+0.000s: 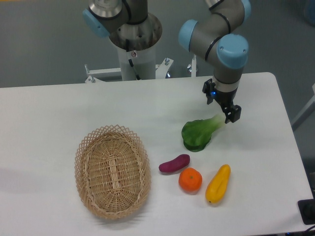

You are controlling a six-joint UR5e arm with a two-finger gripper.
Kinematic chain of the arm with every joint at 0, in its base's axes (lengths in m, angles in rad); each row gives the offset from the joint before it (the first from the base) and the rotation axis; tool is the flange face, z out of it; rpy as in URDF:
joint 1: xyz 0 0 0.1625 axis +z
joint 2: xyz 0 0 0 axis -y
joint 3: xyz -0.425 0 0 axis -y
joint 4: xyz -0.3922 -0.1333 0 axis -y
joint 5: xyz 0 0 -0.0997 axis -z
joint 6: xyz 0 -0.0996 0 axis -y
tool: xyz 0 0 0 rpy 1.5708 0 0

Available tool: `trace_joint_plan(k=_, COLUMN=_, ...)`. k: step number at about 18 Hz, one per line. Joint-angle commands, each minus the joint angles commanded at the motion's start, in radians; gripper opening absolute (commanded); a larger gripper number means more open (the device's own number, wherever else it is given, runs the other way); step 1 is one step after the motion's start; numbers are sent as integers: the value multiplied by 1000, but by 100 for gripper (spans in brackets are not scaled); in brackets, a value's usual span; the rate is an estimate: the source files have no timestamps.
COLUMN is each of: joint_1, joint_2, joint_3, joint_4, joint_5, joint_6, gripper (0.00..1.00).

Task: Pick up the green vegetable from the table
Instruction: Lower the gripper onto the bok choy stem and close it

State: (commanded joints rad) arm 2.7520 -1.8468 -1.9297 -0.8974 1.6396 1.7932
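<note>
A: Where's the green vegetable (pixel 199 132)?

B: Flat on the table (pixel 54 113), right of centre. Dark leaves point toward the basket (pixel 112 171); the pale stem points up and to the right. The eggplant (pixel 174 163), orange (pixel 190 180) and yellow vegetable (pixel 218 184) lie near it, all apart from it.

A: And the gripper (pixel 224 105)?

B: Hanging right over the stem end, fingers pointing down. I see two dark fingers with a gap between, so it reads as apart and holding nothing, though from this angle the view is narrow.

A: Risks?

B: My guess: it sits over the thin stem tip, not the bulky middle. Closing there could catch only the end, so the leafy half swings or slips out on the lift.

A: Anything else?

B: If one finger comes down on top of the stem, it could push or roll the vegetable toward the eggplant. Height above the table can't be judged from this single view.
</note>
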Motion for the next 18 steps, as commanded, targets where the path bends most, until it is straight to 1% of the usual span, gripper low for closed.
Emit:
trace_joint_plan(k=2, joint_1=-3, joint_2=-9, joint_3=-2, joint_4=5, joint_5=31, joint_6=-6, gripper=100)
trace_joint_plan(k=5, joint_1=-12, joint_2=-31, joint_3=-5, joint_4=60, joint_5=38, joint_6=-9, gripper=100)
trace_joint_plan(k=7, joint_1=-14, joint_2=-48, joint_3=-6, joint_4=69, joint_5=39, joint_6=-17, gripper=100)
trace_joint_plan(k=9, joint_1=-14, joint_2=-52, joint_3=-18, joint_4=98, joint_5=39, joint_6=-18, gripper=100)
trace_joint_plan(k=11, joint_1=-15, joint_2=-57, joint_3=-46, joint_4=121, joint_5=40, joint_6=-21, gripper=100)
trace_joint_plan(k=13, joint_1=-14, joint_2=-57, joint_3=-58, joint_4=124, joint_5=42, joint_6=-15, gripper=100)
trace_joint_plan(k=16, joint_1=-15, joint_2=-58, joint_3=-60, joint_4=124, joint_5=42, joint_6=-21, gripper=100)
trace_joint_plan(k=18, joint_1=-15, joint_2=-69, joint_3=-60, joint_4=139, joint_5=42, joint_6=-23, gripper=100)
